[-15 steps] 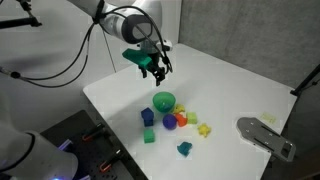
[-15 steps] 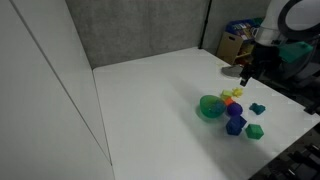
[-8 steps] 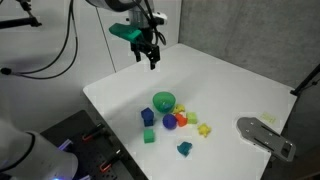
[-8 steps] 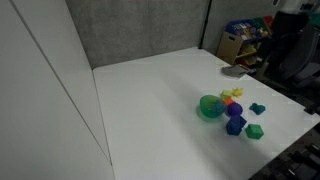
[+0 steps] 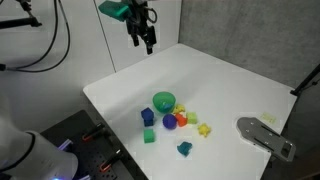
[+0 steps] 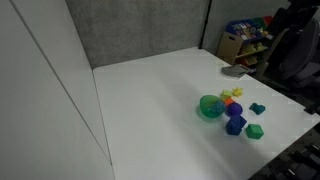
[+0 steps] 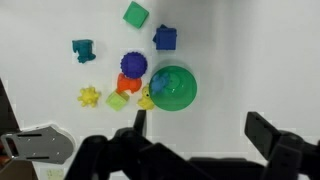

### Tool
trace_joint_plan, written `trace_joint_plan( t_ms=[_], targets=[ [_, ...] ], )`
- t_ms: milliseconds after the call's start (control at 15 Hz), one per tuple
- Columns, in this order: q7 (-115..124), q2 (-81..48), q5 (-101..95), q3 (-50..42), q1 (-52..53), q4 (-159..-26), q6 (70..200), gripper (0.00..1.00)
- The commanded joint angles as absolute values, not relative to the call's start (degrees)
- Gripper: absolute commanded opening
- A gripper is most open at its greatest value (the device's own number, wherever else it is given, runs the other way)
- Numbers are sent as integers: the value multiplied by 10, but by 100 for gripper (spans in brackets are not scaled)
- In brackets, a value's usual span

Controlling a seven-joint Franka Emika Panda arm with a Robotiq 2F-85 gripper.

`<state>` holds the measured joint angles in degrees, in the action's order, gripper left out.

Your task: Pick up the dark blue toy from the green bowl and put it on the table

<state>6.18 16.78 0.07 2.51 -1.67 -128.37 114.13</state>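
The dark blue toy (image 7: 83,49), a blue-teal chunky block, lies on the white table (image 5: 220,80), well apart from the green bowl (image 7: 174,88). It shows in both exterior views (image 5: 185,148) (image 6: 258,109). The bowl (image 5: 164,101) (image 6: 211,106) stands upright among the other toys. A bluish patch sits at its rim; I cannot tell what it is. My gripper (image 7: 200,128) is open and empty, high above the table with the bowl below it. In an exterior view it (image 5: 148,42) seems to hang over the table's far edge.
Around the bowl lie a blue cube (image 7: 165,38), a green cube (image 7: 136,14), a round blue-purple piece (image 7: 134,65), a red piece (image 7: 127,84) and yellow toys (image 7: 90,96). A grey metal fixture (image 5: 265,135) sits at the table's edge.
The gripper has risen. It is now at the top right edge of one exterior view. The toys and bowl have not moved.
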Motion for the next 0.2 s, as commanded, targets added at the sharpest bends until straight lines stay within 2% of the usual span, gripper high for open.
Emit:
trace_joint_plan(
  t_ms=[0, 133],
  targets=[
    [66, 167, 0, 20, -12, -1283, 1139, 100],
    [67, 166, 0, 20, -12, -1283, 1138, 100]
  ],
)
